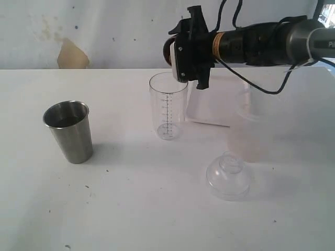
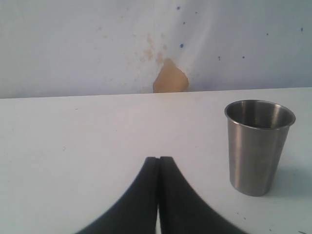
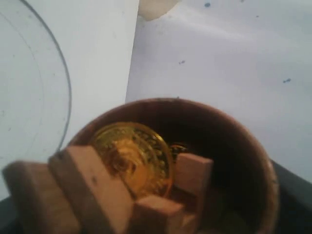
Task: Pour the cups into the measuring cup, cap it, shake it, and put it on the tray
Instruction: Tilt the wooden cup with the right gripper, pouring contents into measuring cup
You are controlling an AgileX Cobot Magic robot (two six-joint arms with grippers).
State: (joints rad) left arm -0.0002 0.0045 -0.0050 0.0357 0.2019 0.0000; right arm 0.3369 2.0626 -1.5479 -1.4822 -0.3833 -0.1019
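Note:
The reddish-brown wooden cup (image 1: 166, 52) is tipped on its side just above the rim of the clear measuring cup (image 1: 168, 104), with my right gripper (image 1: 184, 51) shut on it. In the right wrist view the wooden cup (image 3: 234, 146) holds a gold coin (image 3: 134, 156) and several wooden blocks (image 3: 92, 190) that lie at its mouth, beside the measuring cup's rim (image 3: 66, 92). The steel tumbler (image 1: 68, 130) stands upright at the left. My left gripper (image 2: 159, 160) is shut and empty, apart from the tumbler (image 2: 258, 146). The white tray (image 1: 209, 110) lies behind the measuring cup.
A frosted plastic container (image 1: 250, 128) stands right of the measuring cup. A clear domed lid (image 1: 229, 175) lies on the table in front of it. The wall behind has a tan patch (image 1: 72, 55).

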